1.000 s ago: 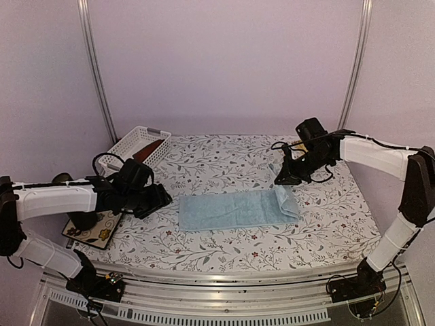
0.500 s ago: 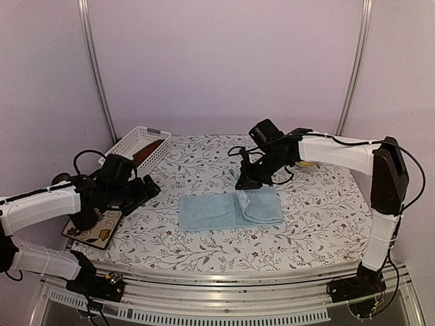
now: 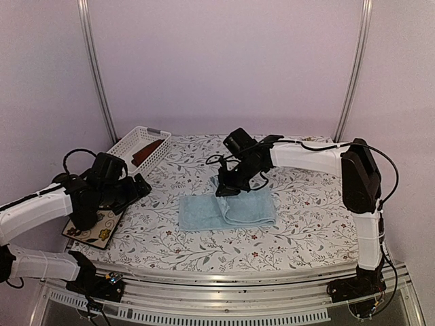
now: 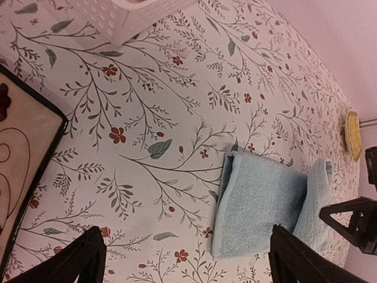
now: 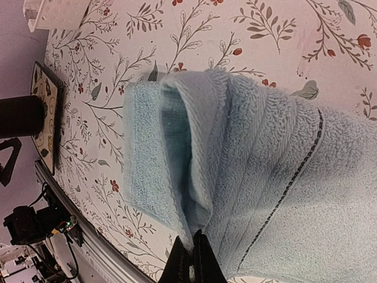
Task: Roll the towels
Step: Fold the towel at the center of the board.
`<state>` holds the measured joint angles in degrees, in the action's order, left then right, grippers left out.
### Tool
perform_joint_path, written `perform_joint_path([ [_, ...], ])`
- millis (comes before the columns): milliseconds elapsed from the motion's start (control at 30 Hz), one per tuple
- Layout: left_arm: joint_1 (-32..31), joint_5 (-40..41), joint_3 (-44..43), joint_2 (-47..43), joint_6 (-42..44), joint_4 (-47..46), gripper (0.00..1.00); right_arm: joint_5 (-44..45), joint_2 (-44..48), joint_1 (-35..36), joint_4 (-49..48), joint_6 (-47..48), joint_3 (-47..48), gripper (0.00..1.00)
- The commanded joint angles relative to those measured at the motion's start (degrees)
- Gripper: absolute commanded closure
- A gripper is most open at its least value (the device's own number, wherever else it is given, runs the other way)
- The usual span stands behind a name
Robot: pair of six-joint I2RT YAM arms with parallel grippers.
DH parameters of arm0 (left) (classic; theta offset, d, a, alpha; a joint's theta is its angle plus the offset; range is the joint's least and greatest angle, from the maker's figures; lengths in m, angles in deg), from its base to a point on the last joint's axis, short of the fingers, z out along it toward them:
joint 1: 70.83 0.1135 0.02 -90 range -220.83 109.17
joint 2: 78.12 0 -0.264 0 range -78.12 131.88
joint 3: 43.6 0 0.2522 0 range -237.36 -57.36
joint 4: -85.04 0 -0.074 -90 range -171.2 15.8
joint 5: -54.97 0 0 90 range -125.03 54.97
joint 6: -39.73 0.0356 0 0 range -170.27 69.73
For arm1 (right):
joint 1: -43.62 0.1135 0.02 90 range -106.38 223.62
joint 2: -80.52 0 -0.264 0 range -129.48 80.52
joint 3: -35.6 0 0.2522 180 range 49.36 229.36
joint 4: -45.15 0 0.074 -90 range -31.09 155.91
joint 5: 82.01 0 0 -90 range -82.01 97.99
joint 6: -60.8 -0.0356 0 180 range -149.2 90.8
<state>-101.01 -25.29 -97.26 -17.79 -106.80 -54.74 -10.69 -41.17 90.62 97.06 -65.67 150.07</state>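
While right pincer (image 5: 191, 260) pinches the blue towel (image 5: 265, 147), left pincer (image 4: 185, 250) gapes

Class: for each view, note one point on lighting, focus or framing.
Top external: soft, even pinkish light, faint shadows, light blue towel clearly readable. Left wrist: tilted framing; left end effector shows only as dark silhouetted tips. Right wrist: terry loops sharp up close; right end effector almost cropped off the bottom.
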Motion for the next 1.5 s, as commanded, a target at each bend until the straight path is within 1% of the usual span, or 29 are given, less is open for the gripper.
perform_joint_path([
  [0, 0.82, 0.59, -0.23, -1.09, 1.69, 1.84, 0.03, 0.59, -2.71, 0.9, -0.29, -0.75, 3.41, 0.98],
  [400, 1.26, 0.12, 0.69, -1.65, 1.78, 1.73, 0.03, 0.77, -5.32, 3.32, 1.13, -1.12, 9.68, 0.98],
  [867, 1.72, 0.16, 1.64, -2.57, 1.69, 1.84, 0.03, -1.11, -8.37, 6.3, 0.99, -0.8, 11.31, 0.98],
  [1100, 1.81, -0.15, 2.01, -2.54, 1.6, 1.54, 0.03, -1.34, -9.08, 6.82, -1.44, -1.8, 12.62, 0.98],
  [1467, 1.87, -0.31, 2.1, -2.31, 1.71, 1.25, 0.03, -2.29, -13.35, 7.94, -1.94, -2.73, 15.02, 0.98],
])
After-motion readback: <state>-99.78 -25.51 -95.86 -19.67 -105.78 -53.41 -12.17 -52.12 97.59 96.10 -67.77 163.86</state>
